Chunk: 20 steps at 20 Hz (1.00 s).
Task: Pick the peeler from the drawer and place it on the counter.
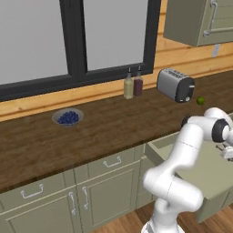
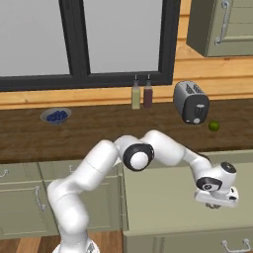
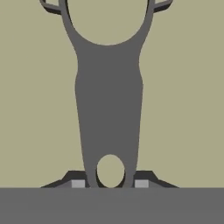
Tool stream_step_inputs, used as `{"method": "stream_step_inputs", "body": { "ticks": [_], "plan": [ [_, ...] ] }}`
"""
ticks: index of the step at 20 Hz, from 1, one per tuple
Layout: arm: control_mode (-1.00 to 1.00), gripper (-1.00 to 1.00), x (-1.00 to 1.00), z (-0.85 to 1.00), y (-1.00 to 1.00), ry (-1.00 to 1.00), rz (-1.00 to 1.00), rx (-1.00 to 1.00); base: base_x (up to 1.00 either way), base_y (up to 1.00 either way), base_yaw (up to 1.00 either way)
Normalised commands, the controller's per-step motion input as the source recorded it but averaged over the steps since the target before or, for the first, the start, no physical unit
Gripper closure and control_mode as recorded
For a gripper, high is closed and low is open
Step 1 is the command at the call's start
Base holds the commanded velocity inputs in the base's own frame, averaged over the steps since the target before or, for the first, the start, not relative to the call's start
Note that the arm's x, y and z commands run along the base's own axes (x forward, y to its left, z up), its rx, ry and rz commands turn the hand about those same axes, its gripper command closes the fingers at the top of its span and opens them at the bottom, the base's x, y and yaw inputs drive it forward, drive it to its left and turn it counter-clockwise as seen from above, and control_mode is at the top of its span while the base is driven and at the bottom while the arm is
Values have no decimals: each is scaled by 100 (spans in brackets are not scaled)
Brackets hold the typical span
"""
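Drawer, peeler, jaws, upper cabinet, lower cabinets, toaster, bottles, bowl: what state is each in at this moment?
drawer: pulled open.
peeler: lying flat on the drawer floor, between the jaws.
gripper: low in the drawer, jaws close on either side of the handle; grip cannot be told.
upper cabinet: door shut.
lower cabinets: shut.
toaster: upright.
bottles: upright.
bowl: holds blueberries.

The white arm reaches over the open olive-green drawer (image 1: 207, 175) below the dark brown wood-grain counter (image 1: 104, 125).
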Motion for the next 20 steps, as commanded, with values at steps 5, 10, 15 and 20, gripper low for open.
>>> {"method": "stream_step_inputs", "body": {
  "ticks": [5,10,15,20],
  "plan": [
    [-100,100,-29,100,62,-20,-1,0,0,0,0],
    [-100,100,-27,100,97,-16,0,-9,0,0,0],
    [-100,100,-2,100,100,-16,-1,-17,0,0,0],
    [-100,100,34,98,100,-5,-1,-27,0,0,0]
  ]
}}
